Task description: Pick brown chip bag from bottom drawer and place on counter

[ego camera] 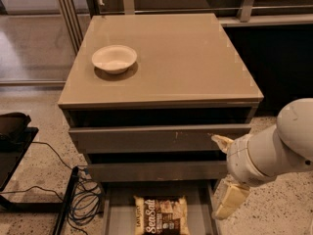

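One marking is legible: "Sea Salt", in large white letters on the dark panel of the bag (pixel 161 215), which lies in the bottom drawer (pixel 117 214). Smaller print above it is unreadable. The pincer (pixel 229 202) hangs at the drawer's right edge.
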